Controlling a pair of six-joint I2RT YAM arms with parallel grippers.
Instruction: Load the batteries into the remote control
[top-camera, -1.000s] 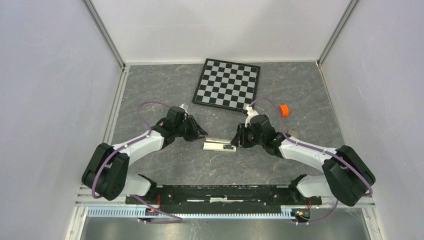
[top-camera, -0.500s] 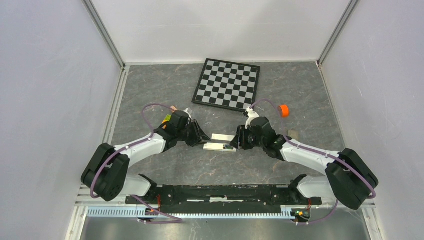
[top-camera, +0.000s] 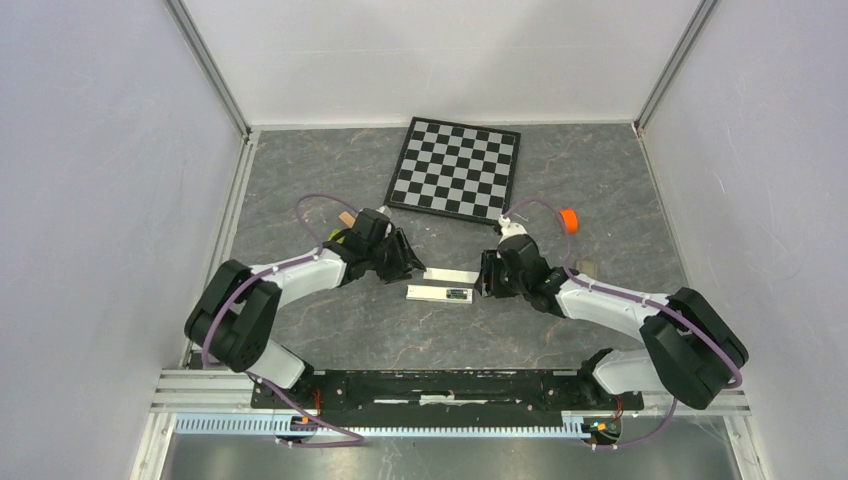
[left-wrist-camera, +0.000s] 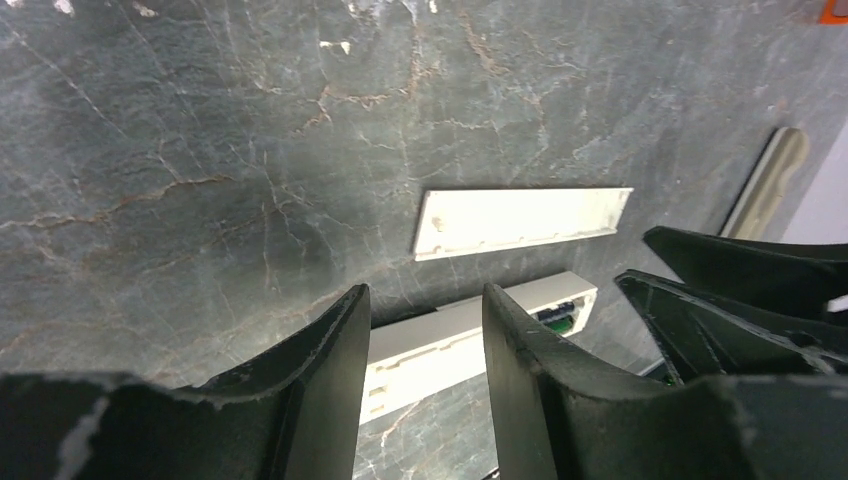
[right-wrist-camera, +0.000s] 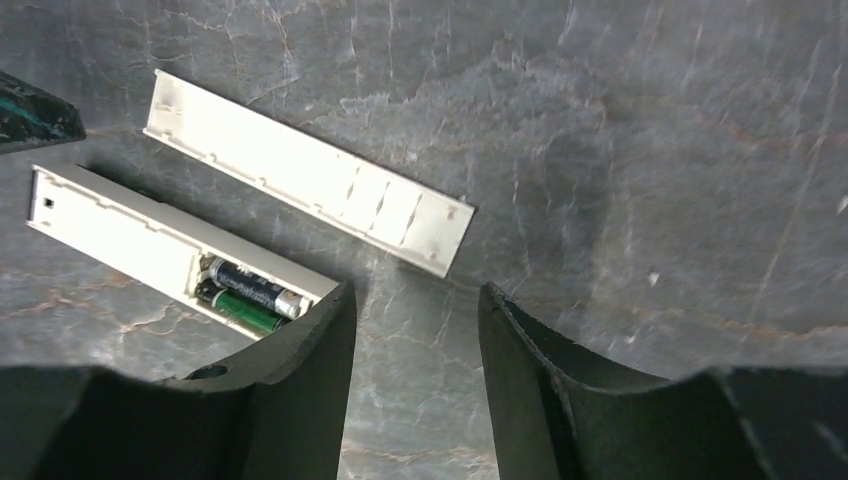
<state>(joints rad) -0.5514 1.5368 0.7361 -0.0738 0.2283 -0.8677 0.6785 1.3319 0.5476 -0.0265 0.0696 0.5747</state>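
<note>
The remote control (top-camera: 432, 294) lies back up on the grey table, its recess open at the right end. Two batteries (right-wrist-camera: 245, 295), one dark and one green, sit side by side in the recess; they also show in the top view (top-camera: 458, 294). The remote also shows in the right wrist view (right-wrist-camera: 120, 235) and through the finger gap in the left wrist view (left-wrist-camera: 440, 345). My left gripper (top-camera: 410, 268) is open and empty, just left of and behind the remote. My right gripper (top-camera: 485, 281) is open and empty at the remote's right end, its left finger (right-wrist-camera: 290, 360) beside the recess.
A plain cream cover (top-camera: 452, 274) lies loose just behind the remote, inner side up (right-wrist-camera: 310, 175). A checkerboard (top-camera: 455, 168) is at the back. An orange cap (top-camera: 568, 220) and a small tan piece (top-camera: 586, 267) lie to the right. Small items (top-camera: 342, 222) sit behind the left arm.
My left gripper has come down and opened wider, and the cream cover now lies apart behind the remote. My right gripper has shifted slightly and stays open.
</note>
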